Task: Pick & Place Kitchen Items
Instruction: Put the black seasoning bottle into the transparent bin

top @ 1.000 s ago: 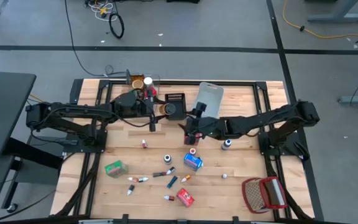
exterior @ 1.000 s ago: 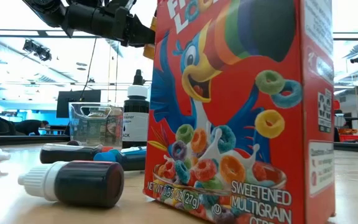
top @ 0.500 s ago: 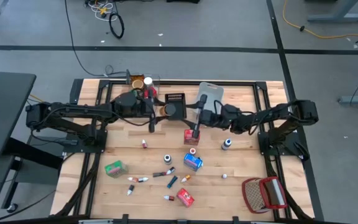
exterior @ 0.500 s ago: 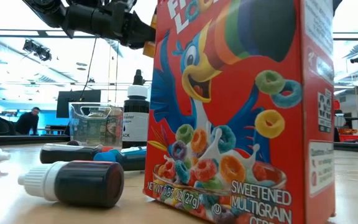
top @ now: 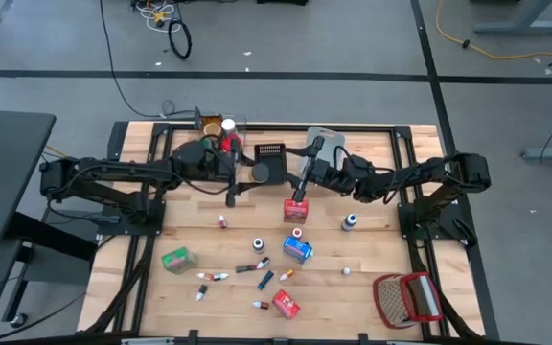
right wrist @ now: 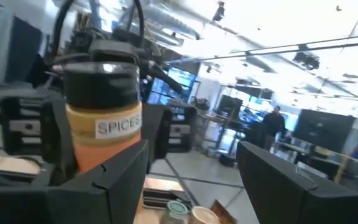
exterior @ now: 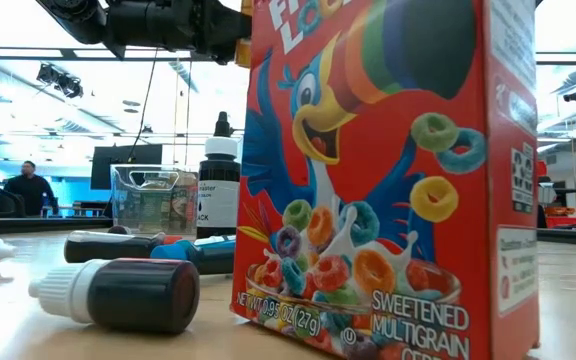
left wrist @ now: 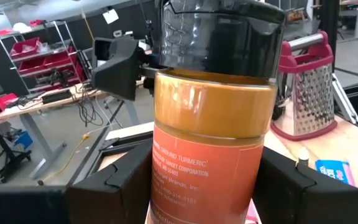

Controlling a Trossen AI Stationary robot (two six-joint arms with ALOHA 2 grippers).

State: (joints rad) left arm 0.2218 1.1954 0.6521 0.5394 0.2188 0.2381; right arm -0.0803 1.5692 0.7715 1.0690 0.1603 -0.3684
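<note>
Right tool [top: 307, 188] has withdrawn from the red box [top: 295, 210]. From above, it hovers high up behind that box, released. At the left wrist, left tool [left wrist: 197, 186] clenches the turmeric jar [left wrist: 210, 124]; lower it upright.

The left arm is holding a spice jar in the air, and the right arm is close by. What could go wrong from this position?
1. The left gripper grips only the lower part of the turmeric jar. If the jar slips, it could drop onto the table.
2. The right gripper is open and empty and faces the jar from nearby, so the two arms might collide.
3. The right gripper points at the jar and could knock it loose.
</note>
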